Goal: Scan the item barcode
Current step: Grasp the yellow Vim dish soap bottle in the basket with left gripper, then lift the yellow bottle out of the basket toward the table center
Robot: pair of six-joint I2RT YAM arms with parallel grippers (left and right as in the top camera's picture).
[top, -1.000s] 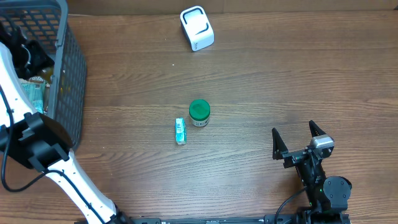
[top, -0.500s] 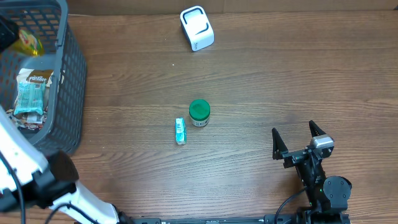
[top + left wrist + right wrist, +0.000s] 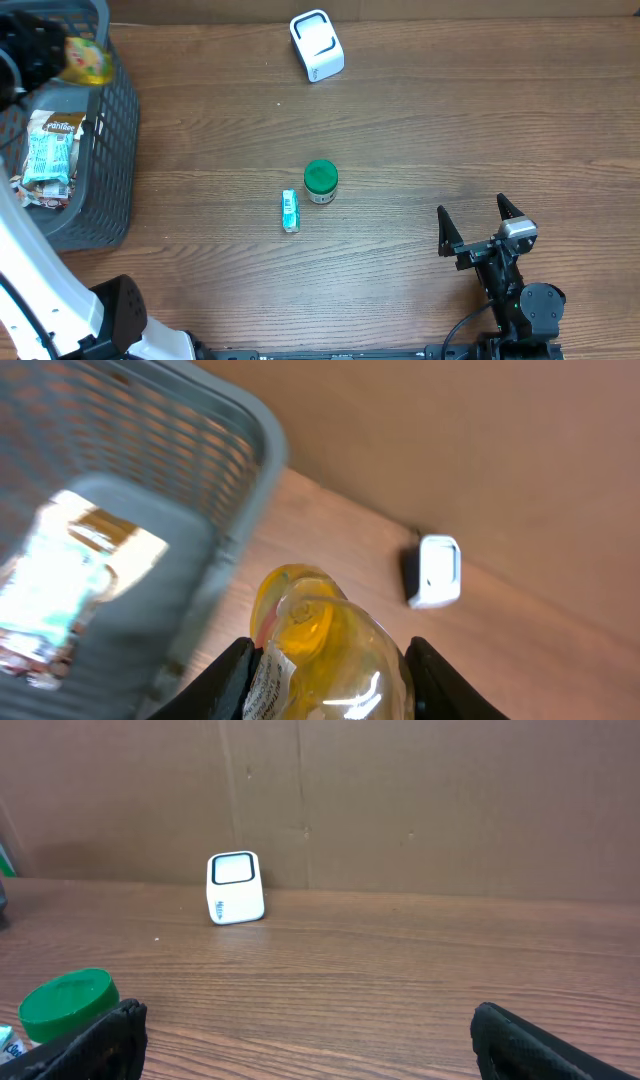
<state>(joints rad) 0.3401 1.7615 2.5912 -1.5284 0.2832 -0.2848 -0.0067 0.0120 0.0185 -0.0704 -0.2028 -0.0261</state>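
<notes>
Yellow bottle [image 3: 322,648] sits between the fingers [image 3: 232,672] of the left tool [image 3: 330,675], pinched from both sides. Jaws are part-way closed, pressed on the bottle's body. Cap end points away from the wrist cam. White label strip on the bottle's lower left side, print too blurred to read, can't tell if it's a barcode.

Overhead: bottle [image 3: 86,60] is held up at the far left corner, over the right rim of the grey basket [image 3: 112,150], left tool [image 3: 45,52] just to its left. Bottle off the tabletop [image 3: 450,120], not touching the basket as far as can be told.

White scanner [image 3: 317,45] stands at the far edge of the tabletop, well apart from the bottle, to its right. In the left wrist view the scanner [image 3: 437,570] is beyond the bottle, upper right, with the basket [image 3: 245,435] on the left.

Inside basket: pale teal packet [image 3: 48,152] plus more wrappers under it.

Mid tabletop: green-lidded jar [image 3: 320,181], upright, small teal box [image 3: 290,211] just beside it, front-left, apart.

Right tool [image 3: 478,228] near the front right edge, fingers spread wide, holding nothing, touching nothing. Its cam shows the scanner [image 3: 235,887] far ahead and the jar [image 3: 65,1007] low left.
</notes>
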